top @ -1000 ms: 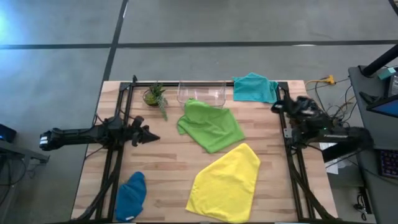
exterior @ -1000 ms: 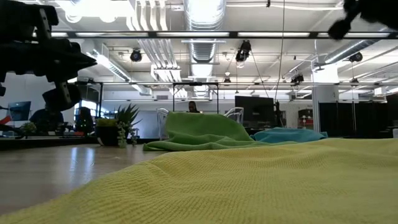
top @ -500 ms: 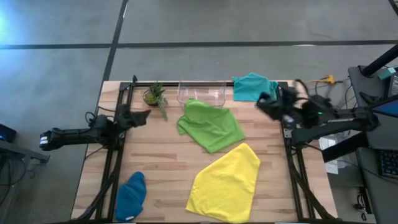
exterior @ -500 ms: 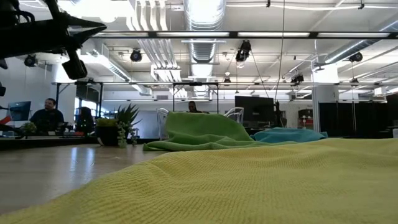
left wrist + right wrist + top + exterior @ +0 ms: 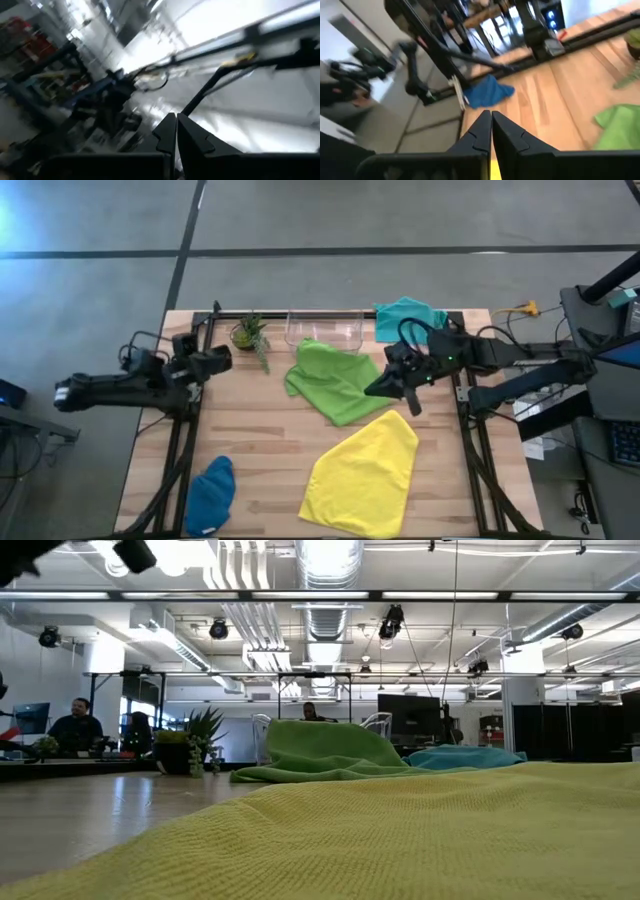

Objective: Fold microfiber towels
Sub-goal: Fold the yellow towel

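Right gripper (image 5: 383, 388) between lime green towel (image 5: 338, 382) and yellow towel (image 5: 363, 477) — jaws closed, empty, left gripper (image 5: 222, 361) likewise

I had four towels spread over the table (image 5: 270, 435). One (image 5: 340, 381) lay near the centre, its 12 o'clock corner lapping into the bin (image 5: 325, 328) at the far edge. At 5 o'clock from it lay a second towel (image 5: 365, 472); a third (image 5: 408, 318) sat at 3 o'clock of the bin; the fourth (image 5: 211, 493) lay at the table's 7 o'clock corner. The plant (image 5: 248, 333) stood at 9 o'clock of the bin. My right gripper (image 5: 384, 384) hung between the first two towels; my left gripper (image 5: 222, 360) sat at the table's 9 o'clock rail
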Controlling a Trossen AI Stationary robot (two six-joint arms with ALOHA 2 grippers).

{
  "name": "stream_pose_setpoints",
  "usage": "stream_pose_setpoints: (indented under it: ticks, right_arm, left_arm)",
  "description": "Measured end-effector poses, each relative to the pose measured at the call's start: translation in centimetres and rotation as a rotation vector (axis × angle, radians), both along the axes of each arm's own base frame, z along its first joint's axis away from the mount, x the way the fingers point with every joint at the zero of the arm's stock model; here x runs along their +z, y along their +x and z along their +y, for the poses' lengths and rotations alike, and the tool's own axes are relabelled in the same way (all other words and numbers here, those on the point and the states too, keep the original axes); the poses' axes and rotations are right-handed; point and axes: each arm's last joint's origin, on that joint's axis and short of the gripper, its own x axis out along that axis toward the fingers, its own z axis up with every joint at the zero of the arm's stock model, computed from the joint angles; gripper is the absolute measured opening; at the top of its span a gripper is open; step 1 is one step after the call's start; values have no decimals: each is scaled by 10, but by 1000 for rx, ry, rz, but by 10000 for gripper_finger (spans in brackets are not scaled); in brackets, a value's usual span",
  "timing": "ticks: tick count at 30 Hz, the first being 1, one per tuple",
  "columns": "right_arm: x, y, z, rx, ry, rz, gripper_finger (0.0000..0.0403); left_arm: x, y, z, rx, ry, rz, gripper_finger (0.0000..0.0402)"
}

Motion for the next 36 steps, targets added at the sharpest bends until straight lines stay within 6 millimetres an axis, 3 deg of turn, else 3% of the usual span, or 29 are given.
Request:
stream_pose_setpoints:
  ticks: [5,8,10,13,16,20,27,32,36]
  right_arm:
    - [9,-18,2,69,8,8,9]
    - [6,-36,6,100,23,-8,9]
    - [0,-47,10,119,41,-13,9]
    - [-21,-58,15,106,90,33,9]
    - [-47,-63,21,64,154,62,9]
    - [-85,-57,32,28,242,23,9]
    - [-136,-39,49,76,393,-66,9]
    - [-152,-21,58,81,398,-32,9]
    - [-150,-3,66,123,328,-33,9]
  left_arm:
    - [37,48,-17,-48,143,260,0]
    - [43,86,-35,-122,217,450,0]
    - [42,107,-49,-163,255,562,0]
    - [24,137,-72,-170,299,758,0]
    - [24,152,-92,-114,330,825,0]
    - [6,155,-114,-31,321,1009,0]
    - [-4,123,-141,92,321,1211,0]
    - [-9,110,-142,130,356,1298,0]
    - [-15,105,-141,88,408,1376,0]
